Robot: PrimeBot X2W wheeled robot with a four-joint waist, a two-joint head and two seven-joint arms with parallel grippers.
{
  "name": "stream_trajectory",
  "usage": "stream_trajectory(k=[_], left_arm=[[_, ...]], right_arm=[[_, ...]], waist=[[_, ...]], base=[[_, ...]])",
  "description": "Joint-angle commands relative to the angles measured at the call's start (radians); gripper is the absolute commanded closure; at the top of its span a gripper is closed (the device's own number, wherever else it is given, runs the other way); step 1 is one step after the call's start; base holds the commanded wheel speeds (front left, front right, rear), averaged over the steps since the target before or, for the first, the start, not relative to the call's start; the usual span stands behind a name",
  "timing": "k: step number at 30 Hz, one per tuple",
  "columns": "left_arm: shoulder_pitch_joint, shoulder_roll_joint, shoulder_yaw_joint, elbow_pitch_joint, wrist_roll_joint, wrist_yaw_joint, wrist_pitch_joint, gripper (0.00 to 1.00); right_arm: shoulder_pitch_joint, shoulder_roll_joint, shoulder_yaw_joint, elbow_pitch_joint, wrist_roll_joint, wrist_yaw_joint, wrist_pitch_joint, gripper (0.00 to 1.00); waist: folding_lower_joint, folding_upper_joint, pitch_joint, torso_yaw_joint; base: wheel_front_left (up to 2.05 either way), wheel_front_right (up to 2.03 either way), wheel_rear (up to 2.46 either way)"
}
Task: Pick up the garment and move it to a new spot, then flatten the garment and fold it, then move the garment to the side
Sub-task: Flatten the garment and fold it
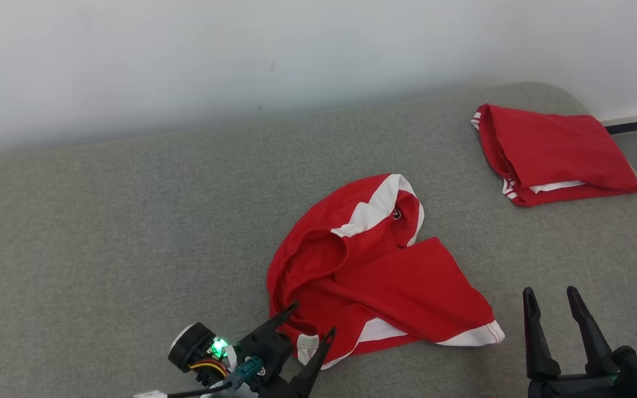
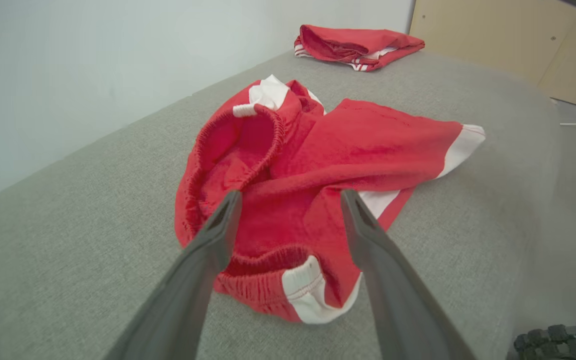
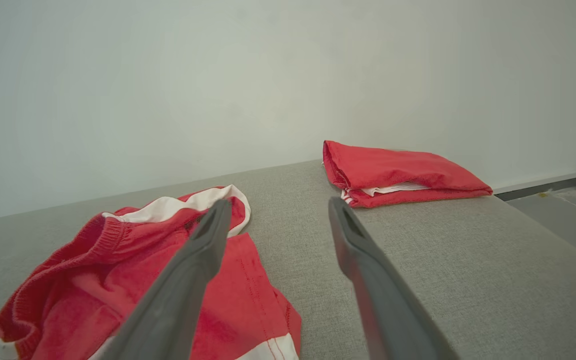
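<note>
The garment, a pair of red shorts with white trim, lies crumpled a little toward 5 o'clock of the middle of the head view, on the grey cushion; it looks light, soft and limp, so it should sag and drag from whatever point is pinched, and one layer may slip free of another; the gathered elastic waistband at its near edge looks the thickest, firmest part to take, and the white-edged hem at 4 o'clock of the heap would give a second corner for spreading it flat

The left gripper, at 7 o'clock in the head view, has its fingers well apart and straddles the near waistband; whether the tips touch the cloth I cannot tell; nothing is clamped; the right gripper, at 4 o'clock, also stands with fingers spread, over bare cushion just beside the hem, holding nothing

A folded red garment sits at 2 o'clock near the cushion's far corner, well apart from the heap; that corner is taken, so a new spot is better sought toward 9 or 10 o'clock, where the cushion is bare; the pale wall runs along 12 o'clock; nothing lies between either gripper and the shorts
</note>
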Motion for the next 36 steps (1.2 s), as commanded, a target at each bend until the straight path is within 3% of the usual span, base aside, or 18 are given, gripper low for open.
stream_trajectory(k=[1, 10, 19, 21, 22, 24, 25, 26, 33, 36], left_arm=[[-0.024, 0.011, -0.021, 0.009, -0.015, -0.001, 0.009, 0.0], [-0.11, 0.079, -0.164, 0.089, -0.09, 0.0, 0.065, 0.0], [-0.101, 0.127, -0.188, 0.117, -0.15, 0.0, 0.121, 0.0], [-0.089, 0.136, -0.192, 0.112, -0.158, 0.0, 0.132, 0.13], [-0.084, 0.139, -0.195, 0.111, -0.161, 0.0, 0.137, 0.41], [-0.079, 0.141, -0.198, 0.108, -0.167, 0.0, 0.145, 0.65], [-0.077, 0.141, -0.199, 0.107, -0.17, 0.001, 0.149, 0.71], [-0.075, 0.14, -0.2, 0.107, -0.172, 0.002, 0.151, 1.0], [-0.075, 0.117, -0.184, 0.126, -0.195, 0.017, 0.105, 1.0], [-0.081, 0.126, -0.141, 0.109, -0.213, 0.043, 0.054, 1.0]], right_arm=[[-0.01, 0.004, 0.0, 0.003, 0.003, 0.0, -0.005, 0.0], [-0.026, 0.001, 0.005, 0.032, 0.013, 0.0, -0.019, 0.0], [-0.019, 0.0, -0.004, 0.042, 0.013, 0.0, -0.027, 0.0], [-0.013, 0.0, -0.007, 0.044, 0.012, 0.0, -0.028, 0.0], [-0.012, 0.001, -0.009, 0.045, 0.012, 0.0, -0.028, 0.0], [-0.014, 0.002, -0.009, 0.046, 0.011, 0.0, -0.028, 0.0], [-0.017, 0.001, -0.008, 0.046, 0.009, 0.0, -0.028, 0.0], [-0.019, 0.0, -0.007, 0.046, 0.008, 0.0, -0.028, 0.0], [-0.02, -0.007, -0.013, 0.045, 0.008, 0.0, -0.029, 0.0], [-0.008, -0.008, -0.018, 0.044, 0.009, 0.0, -0.029, 0.0]], waist=[[-0.0001, -0.0001, 0.022, -0.024], [-0.0001, -0.0001, 0.041, -0.055], [-0.0001, -0.0001, 0.032, -0.063], [-0.0001, -0.0001, 0.029, -0.061], [-0.0001, -0.0001, 0.028, -0.059], [-0.0001, -0.0001, 0.025, -0.055], [-0.0001, -0.0001, 0.024, -0.054], [-0.0001, -0.0001, 0.024, -0.051], [-0.0001, -0.0001, 0.022, -0.029], [-0.0001, -0.0001, 0.019, 0.004]], base=[[0.0, 0.0, 0.0], [0.0, 0.0, 0.0], [0.0, 0.0, 0.0], [0.0, 0.0, 0.0], [0.0, 0.0, 0.0], [0.0, 0.0, 0.0], [0.0, 0.0, 0.0], [0.0, 0.0, 0.0], [0.0, 0.0, 0.0], [0.0, 0.0, 0.0]])
